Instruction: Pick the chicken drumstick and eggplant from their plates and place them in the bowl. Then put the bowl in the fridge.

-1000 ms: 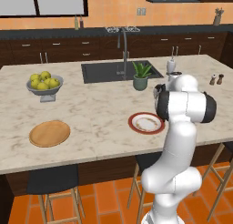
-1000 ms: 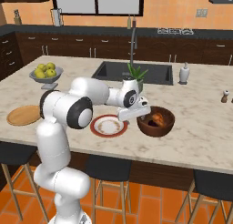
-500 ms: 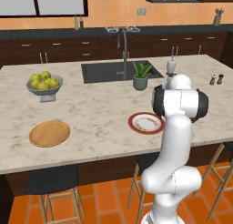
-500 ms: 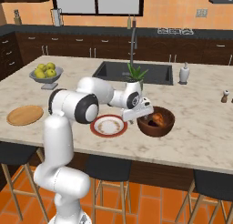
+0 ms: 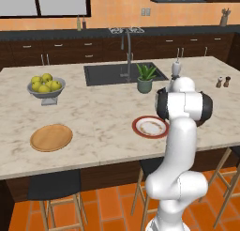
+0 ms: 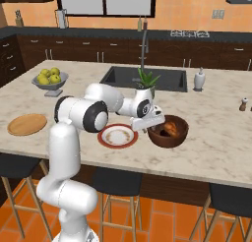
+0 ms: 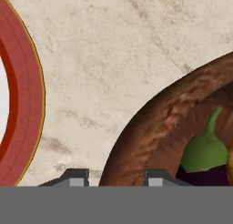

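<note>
Down low at the near wall of the bowl (image 6: 168, 132), centre right of the right base view, with the hand (image 6: 147, 122) straddling that rim: in the hand view one finger tip (image 7: 75, 177) sits outside on the table (image 7: 113, 59) and the other over the bowl's inside, narrowed toward the wall, though contact cannot be told. Eggplant (image 7: 205, 159) already inside at the lower right of the hand view, stem pointing up-frame, chicken drumstick (image 6: 172, 128) beside it. Both plates bare, red-rimmed plate (image 6: 117, 136) just left of the hand, wooden plate (image 5: 51, 137) well apart at left; fridge trip next, probably.
</note>
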{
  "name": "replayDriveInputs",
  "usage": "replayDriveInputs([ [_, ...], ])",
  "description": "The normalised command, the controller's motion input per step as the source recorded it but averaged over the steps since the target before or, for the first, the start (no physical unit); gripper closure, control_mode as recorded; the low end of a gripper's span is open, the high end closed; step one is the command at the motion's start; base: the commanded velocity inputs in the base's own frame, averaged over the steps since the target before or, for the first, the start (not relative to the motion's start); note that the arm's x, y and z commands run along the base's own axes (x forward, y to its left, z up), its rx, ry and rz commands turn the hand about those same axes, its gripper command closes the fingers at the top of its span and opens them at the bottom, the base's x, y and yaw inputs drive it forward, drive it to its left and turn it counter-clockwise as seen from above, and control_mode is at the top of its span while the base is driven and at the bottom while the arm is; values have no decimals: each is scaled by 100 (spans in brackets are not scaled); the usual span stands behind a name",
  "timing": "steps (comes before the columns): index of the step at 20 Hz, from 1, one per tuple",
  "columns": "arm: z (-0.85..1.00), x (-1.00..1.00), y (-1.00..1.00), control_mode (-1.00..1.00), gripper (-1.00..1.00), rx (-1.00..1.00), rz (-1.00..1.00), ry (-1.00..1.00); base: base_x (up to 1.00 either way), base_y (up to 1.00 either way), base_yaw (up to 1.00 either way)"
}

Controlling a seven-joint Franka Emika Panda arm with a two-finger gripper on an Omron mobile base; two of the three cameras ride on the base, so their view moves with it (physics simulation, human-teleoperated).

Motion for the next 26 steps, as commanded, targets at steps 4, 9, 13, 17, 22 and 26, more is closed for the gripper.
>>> replayDriveInputs([
  [4, -24, -45, -16, -100, 100, 1, 7, -2, 0, 0, 0],
  [9, 71, -96, 3, -100, 100, 11, 21, -5, 0, 0, 0],
  [13, 95, -100, 61, -100, 100, 2, 23, -12, 0, 0, 0],
  [17, 79, -100, 97, -100, 100, -7, 25, -5, 0, 0, 0],
  [22, 42, -100, 92, -100, 100, 1, 3, 2, 0, 0, 0],
  [26, 30, -100, 79, -100, 100, 6, 0, 1, 0, 0, 0],
])
